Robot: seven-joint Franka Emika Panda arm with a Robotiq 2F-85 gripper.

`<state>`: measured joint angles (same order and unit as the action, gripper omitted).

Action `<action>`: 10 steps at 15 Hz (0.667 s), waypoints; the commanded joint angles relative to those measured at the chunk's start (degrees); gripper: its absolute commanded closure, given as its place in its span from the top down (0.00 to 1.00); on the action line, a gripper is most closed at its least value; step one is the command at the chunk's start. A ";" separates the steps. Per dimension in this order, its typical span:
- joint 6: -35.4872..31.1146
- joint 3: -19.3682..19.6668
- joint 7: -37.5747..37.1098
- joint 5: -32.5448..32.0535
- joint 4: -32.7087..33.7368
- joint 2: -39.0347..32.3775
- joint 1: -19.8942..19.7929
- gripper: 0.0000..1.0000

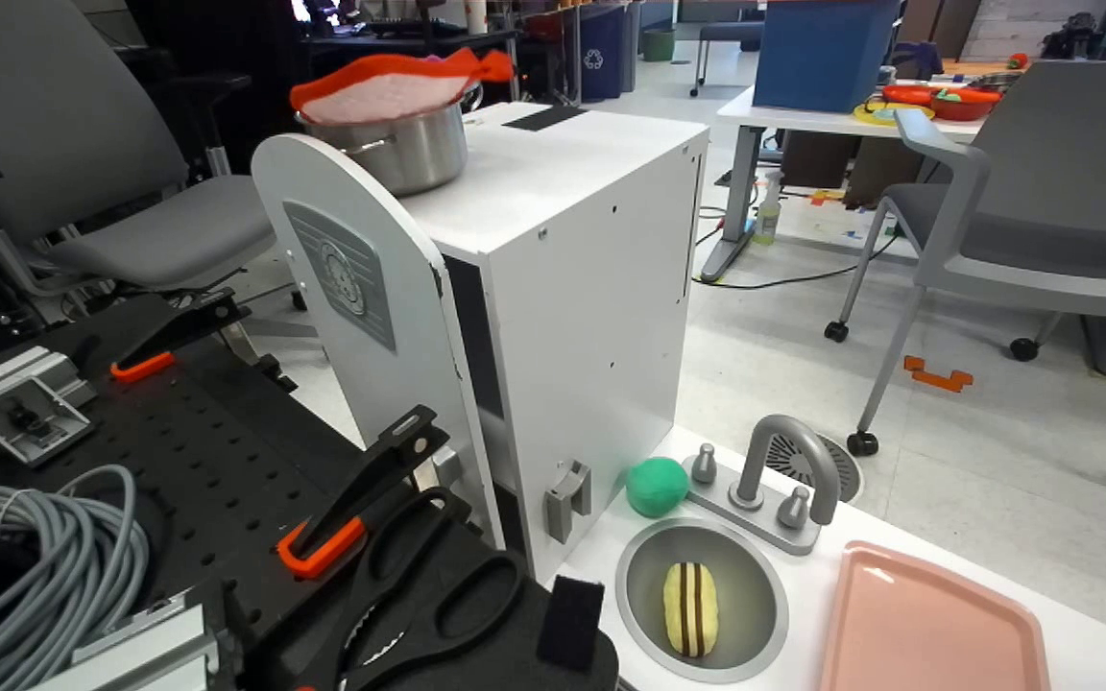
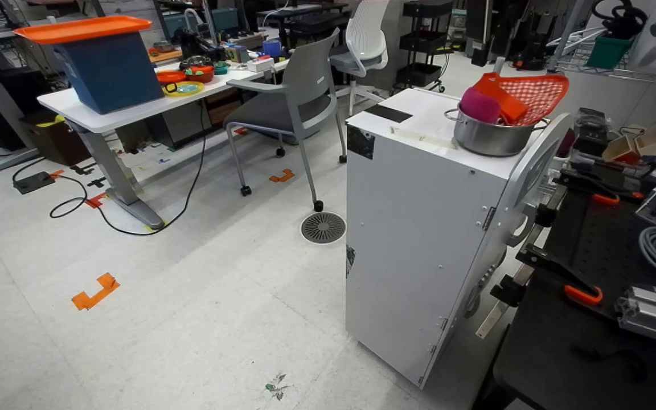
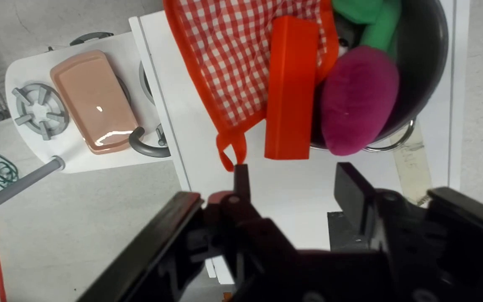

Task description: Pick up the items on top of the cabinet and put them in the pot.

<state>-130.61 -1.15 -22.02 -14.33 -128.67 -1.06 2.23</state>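
The steel pot (image 1: 414,158) stands on top of the white cabinet (image 2: 413,228), near its rounded panel. A magenta-pink lump (image 3: 359,100) sits in it and overhangs the rim. Beside the lump, an orange-red block (image 3: 289,92) lies across a red-checked, orange-edged square piece (image 3: 229,58), which juts out over the pot's side. Something soft and green (image 3: 386,29) is inside the pot, partly covered. In the wrist view my gripper (image 3: 292,178) is open, with only cabinet top showing between its fingers. The first exterior view leaves the arm unseen.
Below the cabinet top, a green ball (image 1: 657,486) rests by the faucet (image 1: 783,461). The grey basin (image 1: 630,614) holds a striped yellow piece. Beyond lies a pink tray (image 1: 937,624). A black bench (image 2: 584,341) with clamps adjoins the cabinet's panel side.
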 commanded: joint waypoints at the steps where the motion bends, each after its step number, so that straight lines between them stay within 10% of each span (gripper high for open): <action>1: -0.55 -0.27 -0.51 -0.31 -1.23 1.76 0.07 0.88; 10: -0.10 -0.22 0.77 1.87 -1.91 3.47 -0.14 1.00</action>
<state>-130.60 -1.20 -22.02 -13.98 -128.81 -0.54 2.23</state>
